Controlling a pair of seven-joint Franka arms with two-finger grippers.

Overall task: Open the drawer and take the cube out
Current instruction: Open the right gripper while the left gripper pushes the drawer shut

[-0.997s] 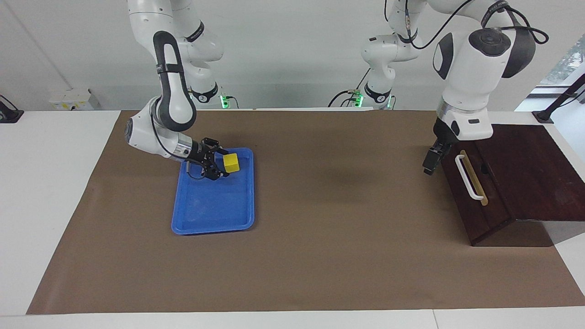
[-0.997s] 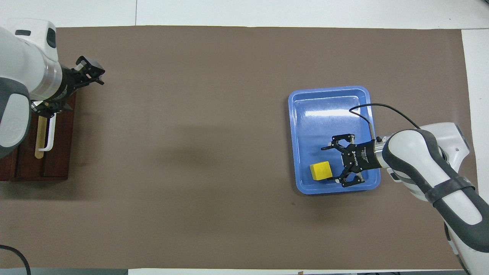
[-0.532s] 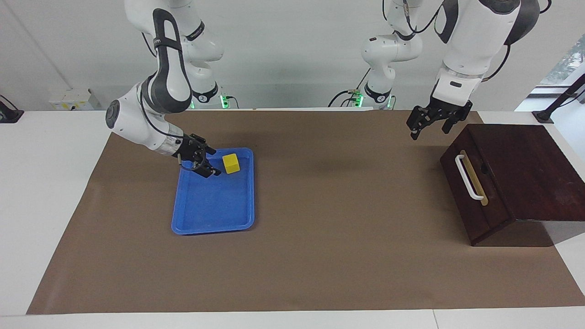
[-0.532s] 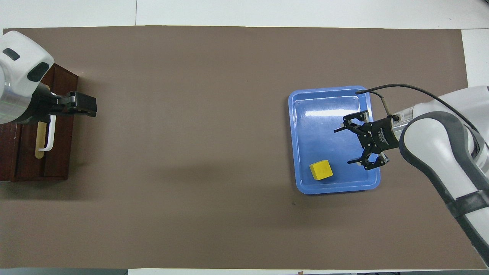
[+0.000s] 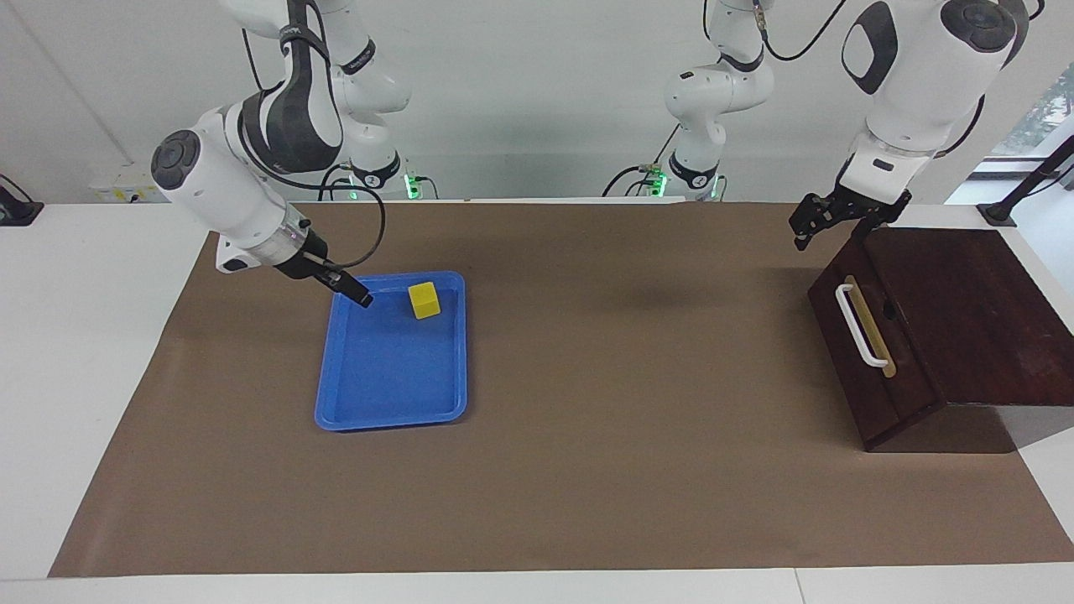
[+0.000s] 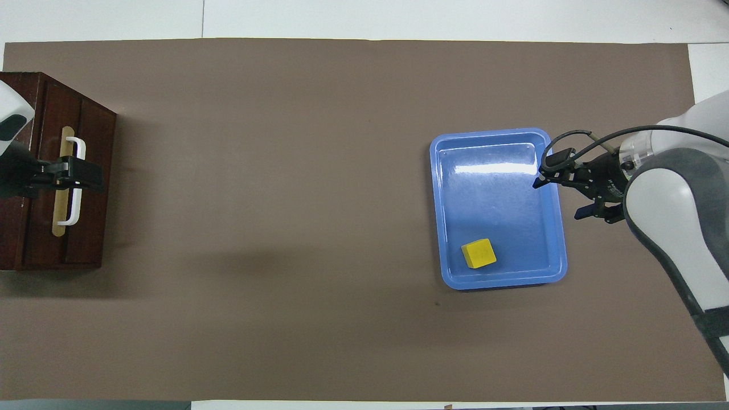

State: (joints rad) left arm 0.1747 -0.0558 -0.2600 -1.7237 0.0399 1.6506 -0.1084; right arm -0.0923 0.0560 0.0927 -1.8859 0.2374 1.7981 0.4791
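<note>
Arms hung raised at opposite ends of the brown paper-covered table (image 5: 587, 470). Left gripper (image 5: 818, 220) hovered over the closed dark wooden drawer (image 5: 873, 352), fingers apart and empty. Right gripper (image 5: 357, 294), open and empty, hovered over the blue plastic tray's rim (image 5: 390, 419). Small yellow cube (image 5: 424, 300) sat inside the tray, toward the robots. Bare table lay between tray and drawer.

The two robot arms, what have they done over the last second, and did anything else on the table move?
The right claw backed off the small yellow cube and rose to the blue plastic tray's rim. The left claw moved across, still high, to above the dark wooden drawer's white handle. Both are open and empty. Cube, tray and closed drawer stayed put.
</note>
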